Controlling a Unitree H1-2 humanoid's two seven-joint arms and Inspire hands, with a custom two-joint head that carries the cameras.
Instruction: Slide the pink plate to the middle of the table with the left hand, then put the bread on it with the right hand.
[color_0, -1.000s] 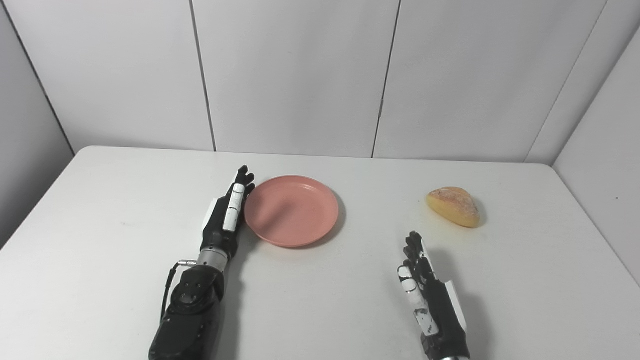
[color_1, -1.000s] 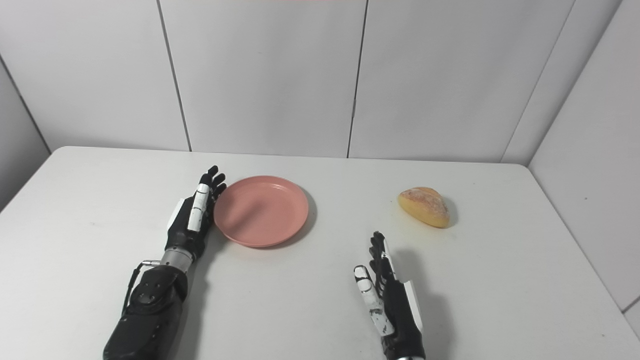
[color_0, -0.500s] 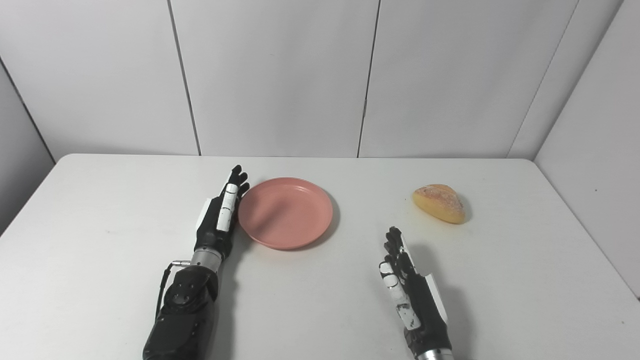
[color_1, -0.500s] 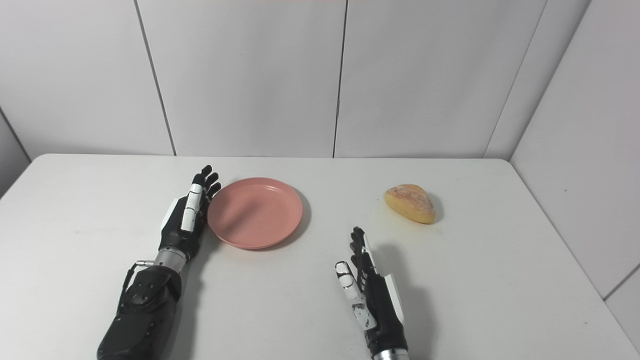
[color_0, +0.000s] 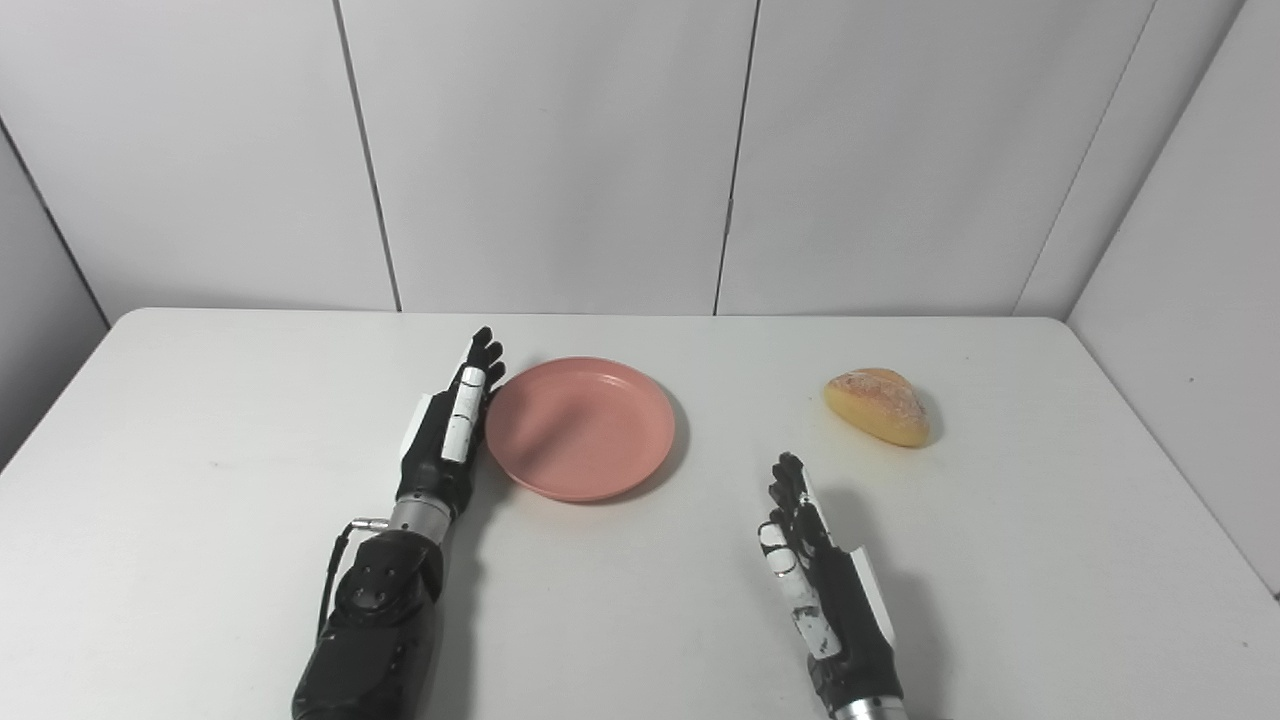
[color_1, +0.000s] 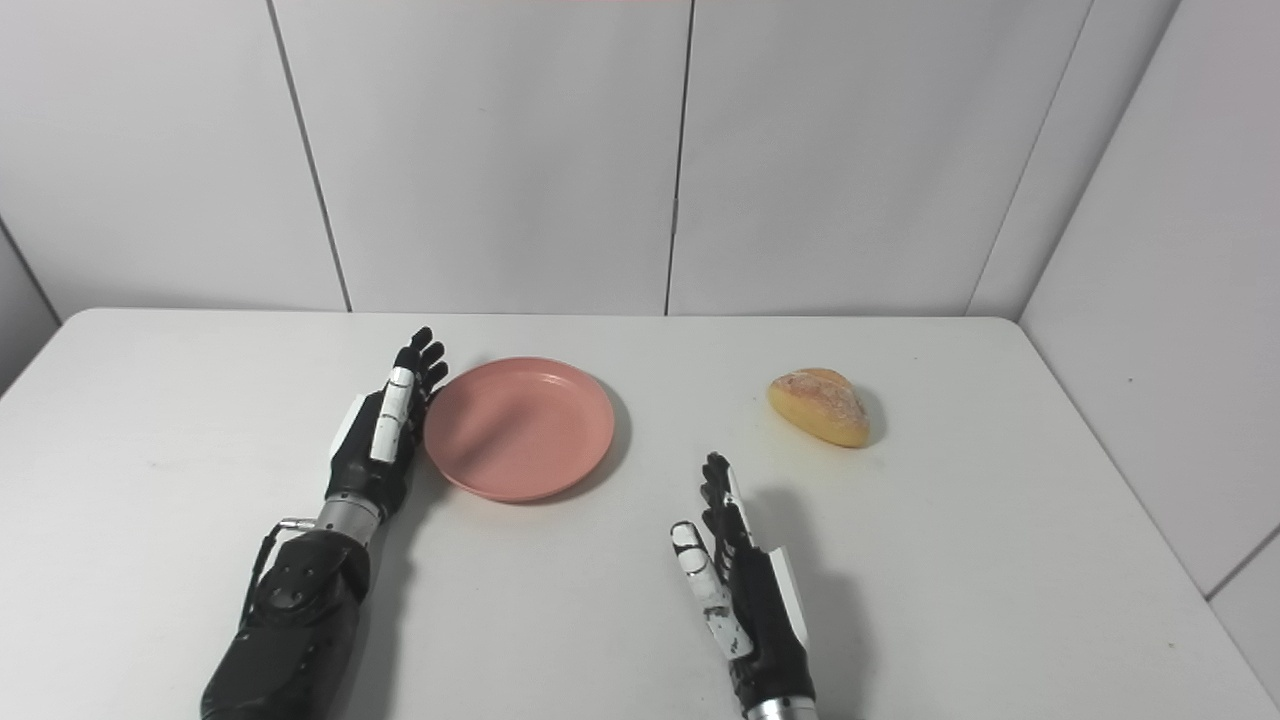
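On the white counter (color_0: 200, 420): pink plate (color_0: 580, 428), left of centre, empty. Left hand (color_0: 448, 432) set edge-on against its left rim, fingers straight and released, placed to push rather than grip. Bread (color_0: 878, 406) far right, untouched. Right hand (color_0: 820, 590) waits nearer, fingers spread, holding nothing.

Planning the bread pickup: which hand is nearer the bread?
Right. The right hand sits open just short of the bread; the left hand is beside the pink plate.
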